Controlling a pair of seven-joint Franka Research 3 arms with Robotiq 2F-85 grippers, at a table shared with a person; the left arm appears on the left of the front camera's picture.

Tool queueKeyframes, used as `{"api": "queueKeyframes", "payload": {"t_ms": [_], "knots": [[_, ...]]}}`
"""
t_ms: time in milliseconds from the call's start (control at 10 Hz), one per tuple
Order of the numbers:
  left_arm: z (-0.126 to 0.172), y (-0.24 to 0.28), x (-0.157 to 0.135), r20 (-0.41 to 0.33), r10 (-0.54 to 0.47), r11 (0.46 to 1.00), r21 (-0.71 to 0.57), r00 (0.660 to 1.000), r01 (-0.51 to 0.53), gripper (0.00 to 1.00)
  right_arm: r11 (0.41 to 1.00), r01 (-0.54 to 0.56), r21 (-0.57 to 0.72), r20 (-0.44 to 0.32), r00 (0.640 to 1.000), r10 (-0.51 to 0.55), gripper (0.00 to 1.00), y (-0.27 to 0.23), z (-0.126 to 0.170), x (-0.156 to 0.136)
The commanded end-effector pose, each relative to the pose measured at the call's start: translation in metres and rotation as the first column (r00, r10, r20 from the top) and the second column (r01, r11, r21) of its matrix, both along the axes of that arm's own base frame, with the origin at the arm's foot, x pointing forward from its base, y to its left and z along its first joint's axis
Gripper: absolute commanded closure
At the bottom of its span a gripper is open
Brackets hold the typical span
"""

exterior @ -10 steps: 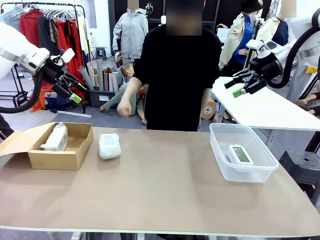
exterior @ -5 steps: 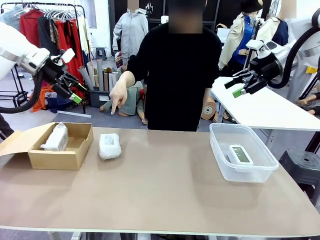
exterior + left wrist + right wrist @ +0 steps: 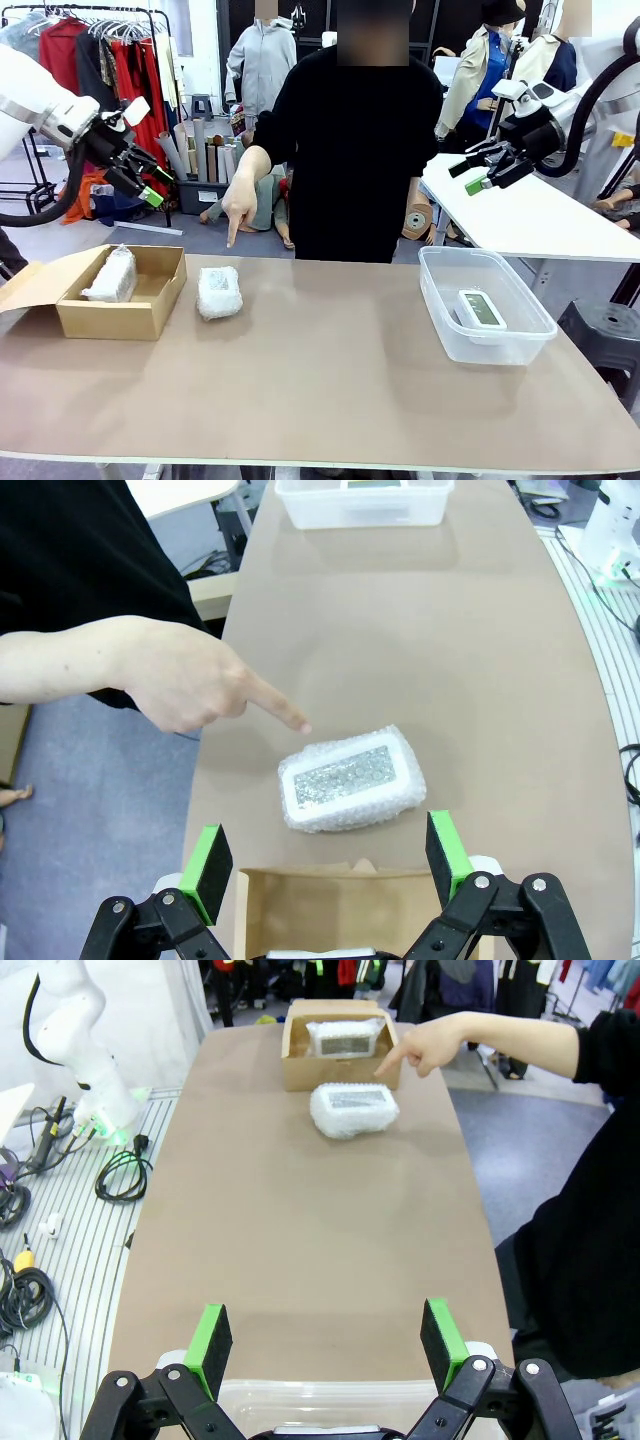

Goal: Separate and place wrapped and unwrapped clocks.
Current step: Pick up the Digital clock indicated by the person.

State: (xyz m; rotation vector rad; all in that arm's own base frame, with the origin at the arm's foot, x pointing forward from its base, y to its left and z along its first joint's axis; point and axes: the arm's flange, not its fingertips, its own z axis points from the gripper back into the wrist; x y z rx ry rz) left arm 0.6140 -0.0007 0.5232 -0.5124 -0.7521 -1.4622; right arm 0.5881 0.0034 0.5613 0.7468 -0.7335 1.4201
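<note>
One wrapped clock (image 3: 219, 292) (image 3: 350, 779) (image 3: 353, 1109) lies on the table beside the cardboard box (image 3: 146, 303) (image 3: 299, 1070). Another wrapped clock (image 3: 111, 275) (image 3: 347, 1035) lies inside that box. The bare white unwrapped clock (image 3: 480, 309) rests in the clear plastic tub (image 3: 530, 310) (image 3: 361, 505) at the right. A person's hand (image 3: 237, 205) (image 3: 180, 678) (image 3: 425, 1048) points a finger down at the wrapped clock on the table. My left gripper (image 3: 147, 180) (image 3: 330, 862) hangs open, high above the box. Higher still, over the tub's far side, my right gripper (image 3: 467, 175) (image 3: 323, 1338) is open too.
The person stands at the table's far edge. The box's flap (image 3: 40, 278) lies open to the left. A white table (image 3: 520, 215) stands behind at the right. Bare tabletop (image 3: 330, 370) lies between box and tub.
The person's hand stretched out a finger, pointing down at the wrapped clock on the table. Both arms kept still.
</note>
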Motion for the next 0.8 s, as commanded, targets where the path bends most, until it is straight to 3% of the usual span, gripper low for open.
{"api": "queueKeyframes", "payload": {"t_ms": [0, 700], "knots": [[-0.0002, 0.0003, -0.0016, 0.001, 0.000, 1.000, 0.000, 1.000, 0.000, 0.00, 1.000, 0.000, 0.008, 0.003, 1.000, 0.000, 0.00, 0.0013, 0.0016, -0.0007], [-0.0002, 0.0003, -0.0016, 0.001, 0.000, 1.000, 0.000, 1.000, 0.000, 0.00, 1.000, 0.000, 0.008, 0.003, 1.000, 0.000, 0.00, 0.0013, 0.0016, -0.0007]]}}
